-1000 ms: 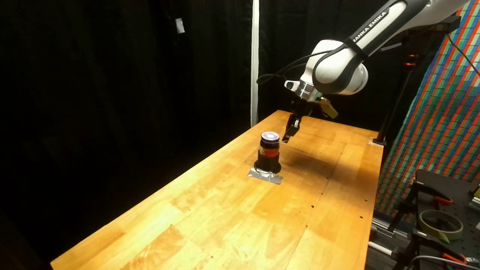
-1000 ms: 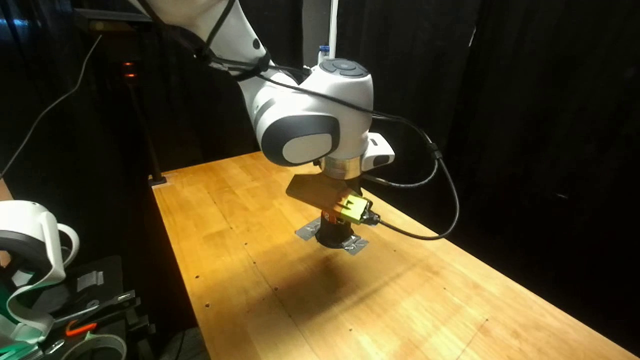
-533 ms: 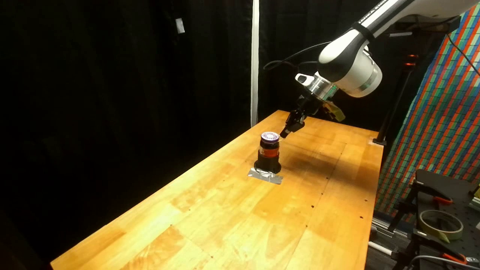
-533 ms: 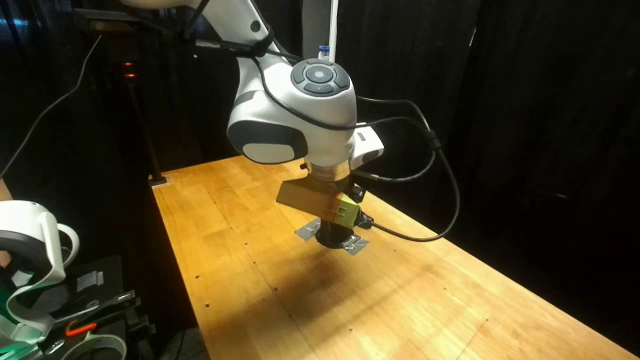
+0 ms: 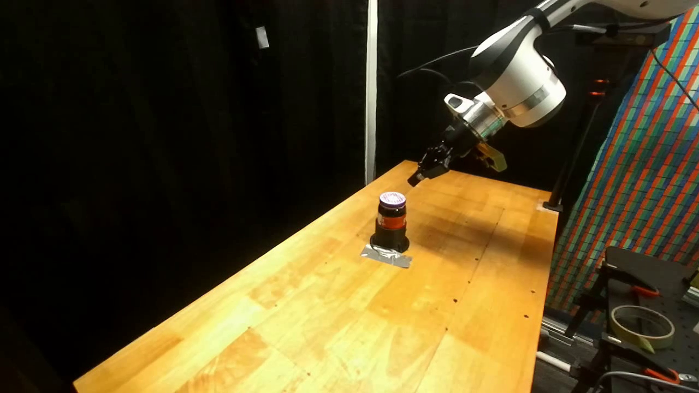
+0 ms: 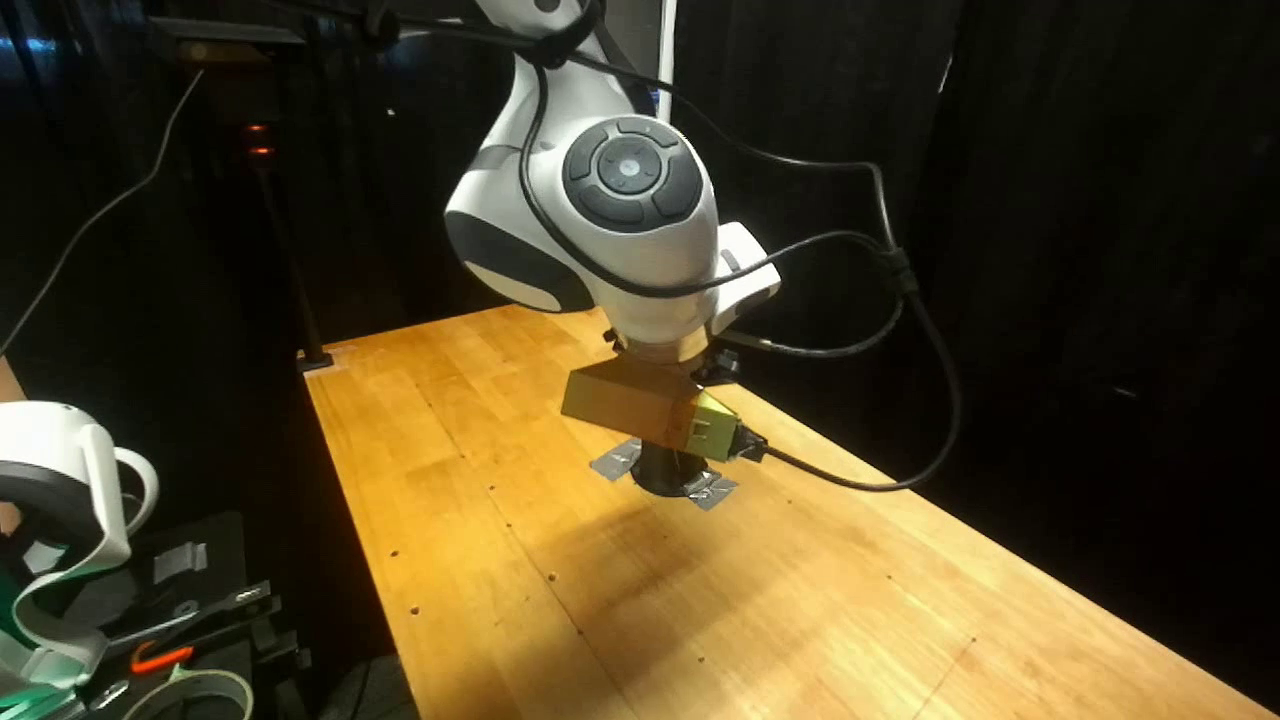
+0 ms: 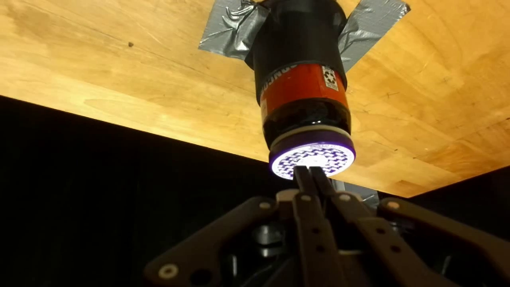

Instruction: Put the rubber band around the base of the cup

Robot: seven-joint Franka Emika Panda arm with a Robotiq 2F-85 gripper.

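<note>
The cup [image 5: 392, 221] is a dark jar with an orange label and a purple-rimmed lid, standing in a black holder taped to the table. The wrist view shows the cup [image 7: 305, 89] with its lid toward me. A pale thin rubber band [image 7: 314, 129] lies around it just below the lid. My gripper [image 5: 416, 180] is up and to the right of the lid, apart from it. In the wrist view my gripper [image 7: 309, 168] has its fingertips almost together, with no band visible between them. In an exterior view the wrist hides the upper cup [image 6: 668, 470].
Silver tape [image 5: 386, 256] fixes the holder to the wooden table [image 5: 349, 322]. A cable [image 6: 935, 455] loops out from the wrist beside a yellow-green housing [image 6: 715, 430]. A black shelf with a tape roll [image 5: 643, 326] stands beside the table.
My gripper has moved up and back from the lid, and the wrist has tilted more. The pale line that ran between fingertips and cup is now barely visible.
</note>
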